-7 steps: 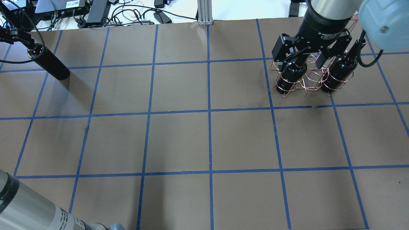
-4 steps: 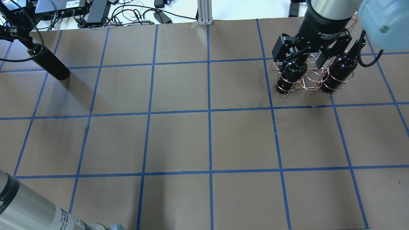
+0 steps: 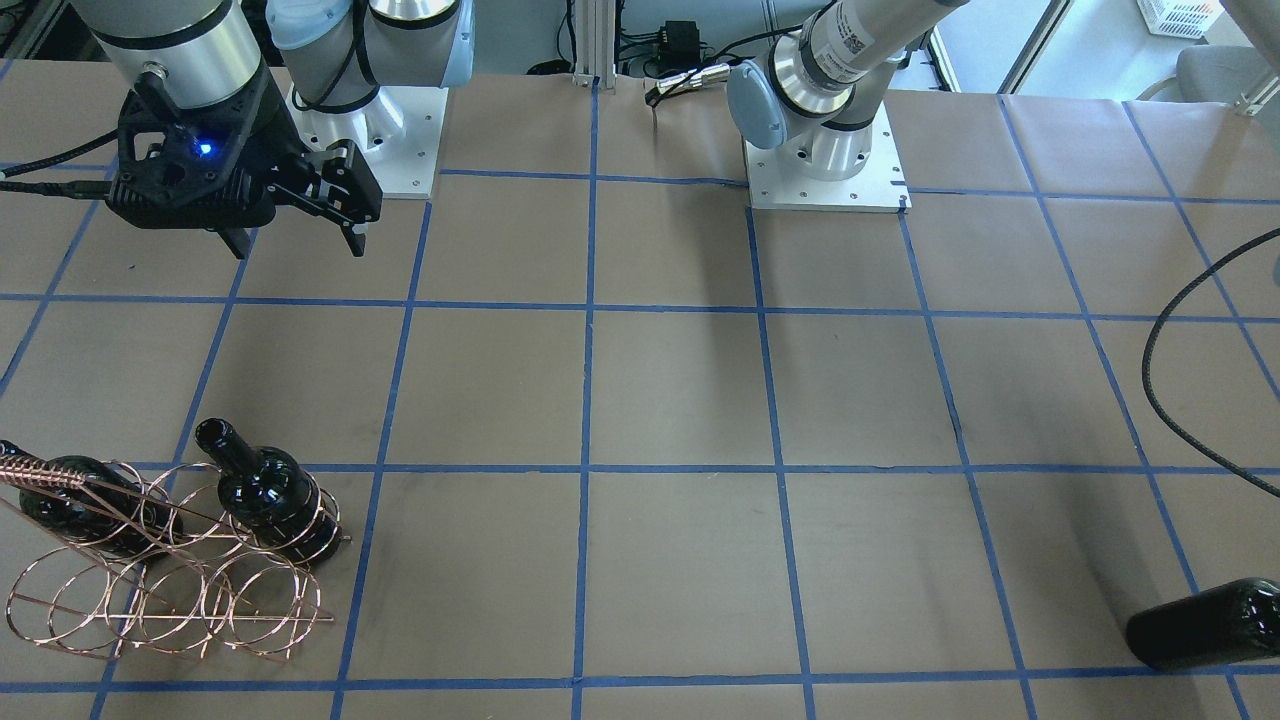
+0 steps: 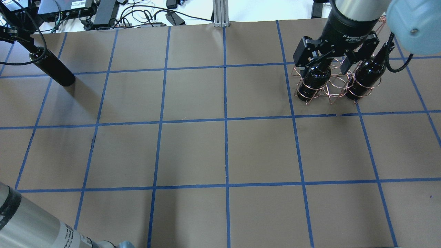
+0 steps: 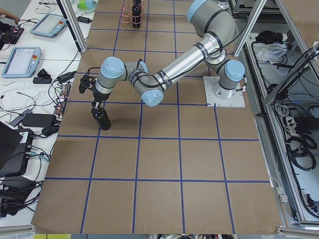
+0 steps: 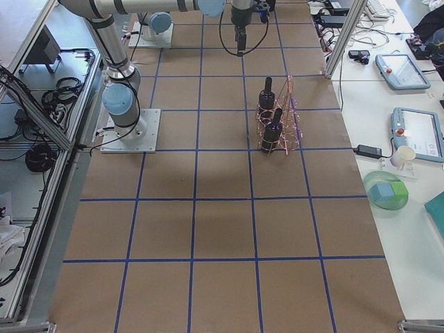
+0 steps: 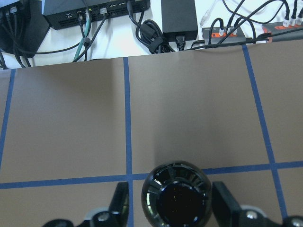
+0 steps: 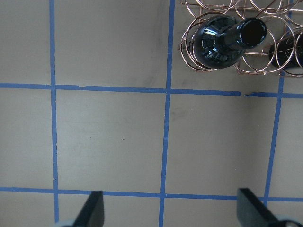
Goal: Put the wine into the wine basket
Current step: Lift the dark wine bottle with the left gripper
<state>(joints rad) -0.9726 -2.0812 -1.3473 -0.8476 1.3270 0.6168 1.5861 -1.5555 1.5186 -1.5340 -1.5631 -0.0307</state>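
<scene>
Item one, the wine (image 4: 57, 70): a glossy, near-black glass bottle, unlabelled and cylindrical. It stood upright at the far left edge of the table (image 4: 193, 151), well apart from the wine basket (image 3: 180, 600). From the left wrist camera its top read as a dark round with radial glints. The left gripper (image 7: 171, 203) was over it, jaws parted and straddling that top. One of its fingers (image 7: 120, 203) showed a sliver of brown paper between itself and the glass. The other sat just at the glass, though contact could not be confirmed from that angle. Item two, the basket: thin copper-coloured wire bent into stacked round hoops in two rows, with a coiled-wire handle (image 3: 40, 470), at the table's far right. The first racked bottle (image 3: 270, 495) and second racked bottle (image 3: 95, 515) stood upright in the end hoops of the row nearer the robot, one hoop between them. Item three, the right gripper (image 3: 298, 240): matte black, jaws spread wide, holding nothing, raised above the table on the robot's side of the basket. The table surface was matte brown paper gridded with blue tape.
</scene>
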